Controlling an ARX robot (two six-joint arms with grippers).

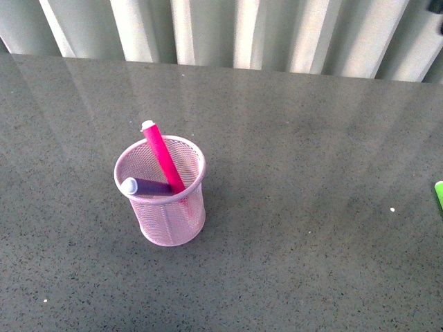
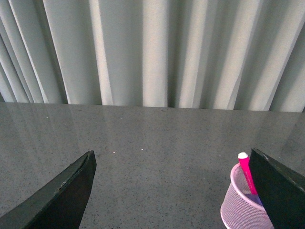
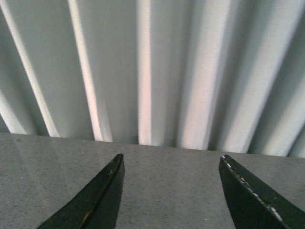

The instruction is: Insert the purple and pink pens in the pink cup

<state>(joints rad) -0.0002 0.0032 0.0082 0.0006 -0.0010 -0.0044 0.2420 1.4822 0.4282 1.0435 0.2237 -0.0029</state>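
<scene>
The pink cup (image 1: 168,207) stands upright on the grey table, left of centre in the front view. The pink pen (image 1: 162,156) leans inside it, its white end above the rim. The purple pen (image 1: 147,186) lies inside too, its white end at the near-left rim. Only a bit of my right arm shows in the front view, at the top right corner. My left gripper (image 2: 171,157) is open and empty above the table; the cup (image 2: 240,205) and the pink pen (image 2: 246,171) show beside one of its fingers (image 2: 281,188). My right gripper (image 3: 170,157) is open and empty, facing bare table and curtain.
A bright green marker (image 1: 439,194) lies at the right edge of the front view. A pale pleated curtain (image 1: 228,31) hangs behind the table's far edge. The grey speckled table (image 1: 311,207) spreads around the cup.
</scene>
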